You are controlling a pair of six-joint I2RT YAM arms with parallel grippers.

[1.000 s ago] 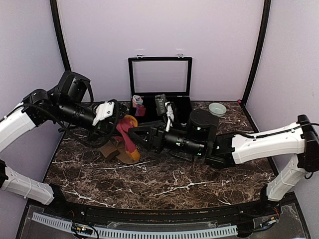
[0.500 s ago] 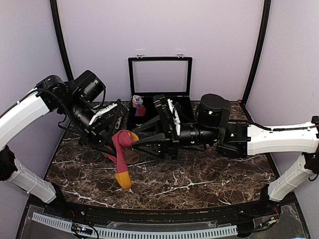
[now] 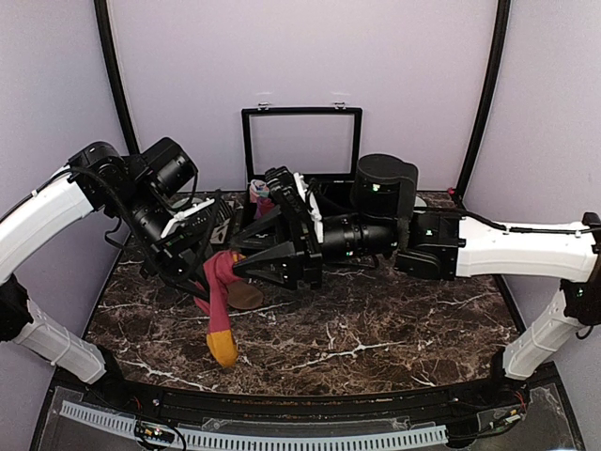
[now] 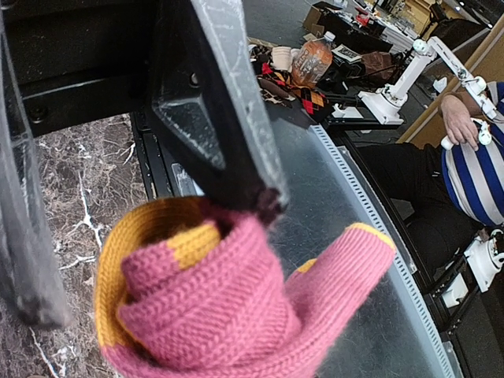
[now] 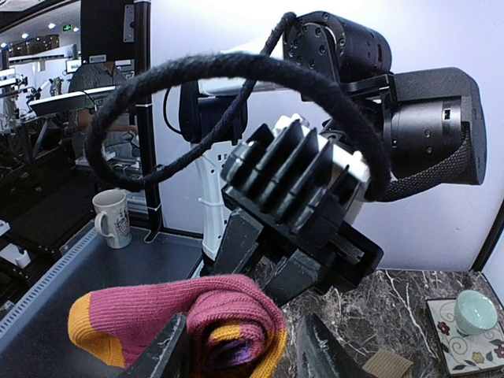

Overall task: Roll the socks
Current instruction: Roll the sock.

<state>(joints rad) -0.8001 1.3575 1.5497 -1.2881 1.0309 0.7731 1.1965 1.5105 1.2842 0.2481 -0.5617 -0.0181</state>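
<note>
The red-maroon sock [image 3: 218,282] hangs from my left gripper [image 3: 208,256], its orange toe [image 3: 223,349] well above the table. Its upper end is rolled into a bundle with the purple-orange cuff inside [image 5: 228,315]. The left wrist view shows the roll [image 4: 213,307] gripped at my left gripper's [image 4: 150,260] tips. My right gripper [image 5: 246,350] is open with its jaws either side of the roll, the left one touching it. It points left in the top view [image 3: 249,268]. The tan-brown sock [image 3: 246,297] lies flat on the table under the grippers.
An open black case [image 3: 300,141] stands at the back centre, with the pink and light-blue bundle [image 3: 258,193] at its left end. A pale green bowl on a patterned tile [image 5: 476,311] sits at the back right. The marble table's [image 3: 376,338] near edge has a black rim.
My left gripper has turned and risen a little, still holding the red-maroon sock in the air. My right arm has risen and reached left, its jaws now around the rolled end.
</note>
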